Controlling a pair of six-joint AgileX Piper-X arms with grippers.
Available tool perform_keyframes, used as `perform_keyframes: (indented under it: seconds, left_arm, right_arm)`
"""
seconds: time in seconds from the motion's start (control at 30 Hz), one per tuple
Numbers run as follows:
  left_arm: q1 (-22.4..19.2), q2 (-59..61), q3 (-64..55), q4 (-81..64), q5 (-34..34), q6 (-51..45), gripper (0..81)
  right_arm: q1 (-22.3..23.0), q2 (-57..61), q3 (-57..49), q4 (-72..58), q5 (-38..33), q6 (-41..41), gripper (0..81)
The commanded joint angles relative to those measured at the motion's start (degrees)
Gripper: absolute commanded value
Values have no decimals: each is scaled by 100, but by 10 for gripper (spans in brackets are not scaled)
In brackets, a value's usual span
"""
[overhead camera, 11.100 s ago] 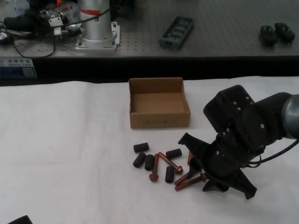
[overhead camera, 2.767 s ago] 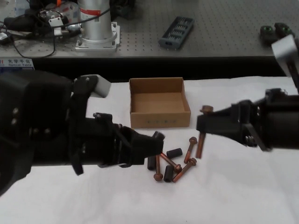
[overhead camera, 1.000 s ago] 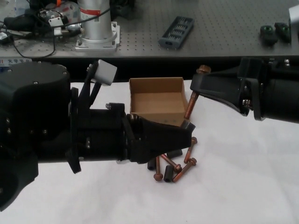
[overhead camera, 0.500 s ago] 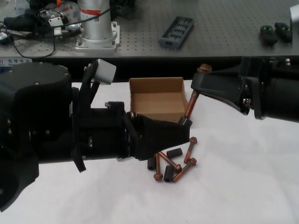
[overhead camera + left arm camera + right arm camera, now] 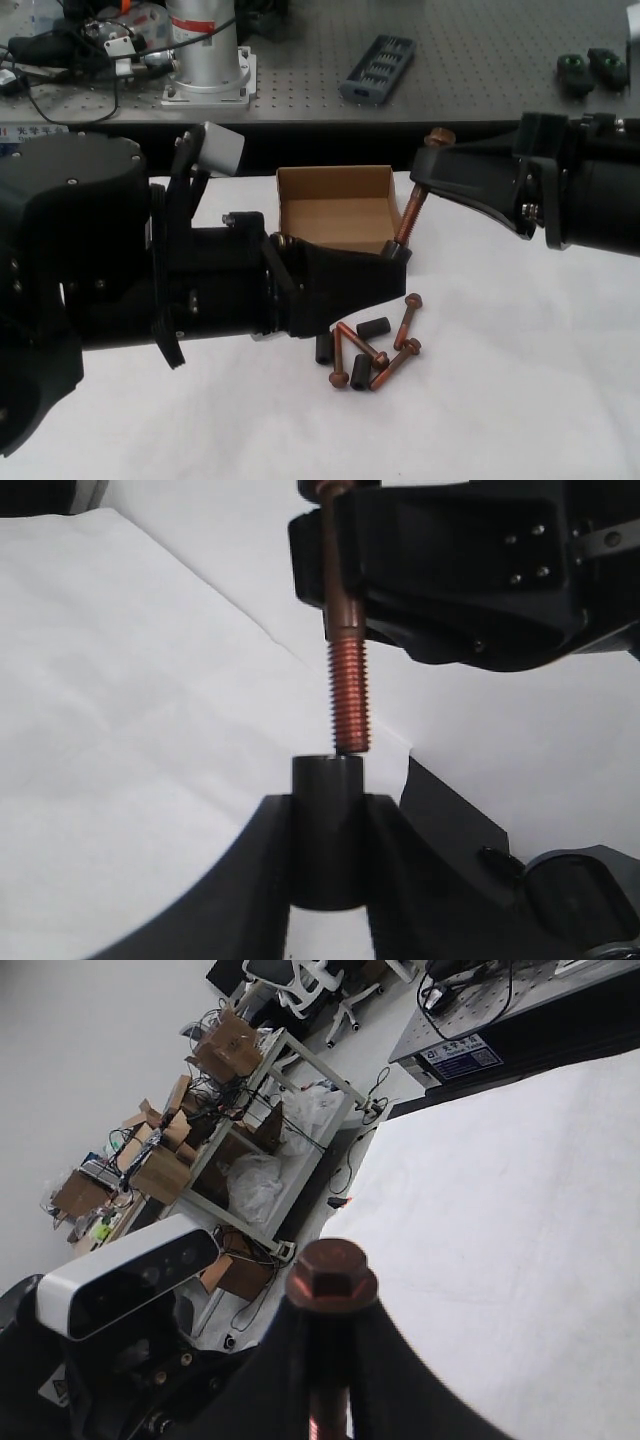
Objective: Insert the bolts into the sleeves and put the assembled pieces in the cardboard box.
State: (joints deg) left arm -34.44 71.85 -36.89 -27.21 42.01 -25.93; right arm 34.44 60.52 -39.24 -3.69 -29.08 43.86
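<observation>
Assembly has barely begun: the left gripper (image 5: 393,258) pinches a sleeve (image 5: 327,825) upright, and the right gripper (image 5: 328,1345) pinches a bolt (image 5: 347,680) whose threaded tip meets the sleeve's mouth, perhaps just inside. The box (image 5: 340,178) holds nothing; loose bolts (image 5: 361,345) and sleeves (image 5: 375,327) wait on the cloth (image 5: 520,380). Earlier, bolt and sleeve hung well apart; now they are aligned.

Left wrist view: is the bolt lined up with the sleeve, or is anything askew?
Slightly askew. The bolt leans a little against the upright sleeve, and its threaded tip sits off centre at the sleeve's top edge. Nothing looks damaged or spilled.
</observation>
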Motion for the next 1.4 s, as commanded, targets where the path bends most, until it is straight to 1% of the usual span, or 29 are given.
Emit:
perform_keyframes:
  seconds: [0.0, 0.13, 0.53, 0.67, 0.83, 1.07, 1.23, 1.37]
  left_arm:
    - [-12, -61, -57, -247, -70, -68, 6]
    - [-12, -61, -57, -247, -70, -68, 6]
    - [-12, -61, -57, -247, -70, -68, 6]
    - [-12, -61, -57, -247, -143, -17, 6]
    - [-12, -61, -57, -259, -431, -1, 6]
    - [-12, -61, -57, -361, -875, 64, 6]
    - [-12, -61, -57, -421, -876, 64, 6]
    - [-12, -61, -57, -420, -876, 78, 6]
  right_arm:
    - [-28, 38, -49, 34, -110, 11, 19]
    - [-28, 84, -49, 33, -110, 237, 19]
    - [-43, 122, -39, 33, -110, 391, 19]
    - [-43, 122, -39, 33, -143, 390, 19]
    - [-33, 122, -39, 33, -325, 390, 19]
    - [-26, 67, -39, 248, -413, 259, 19]
    - [-14, -129, -31, 516, -413, -58, 19]
    - [170, -220, -31, 731, -413, -243, 19]
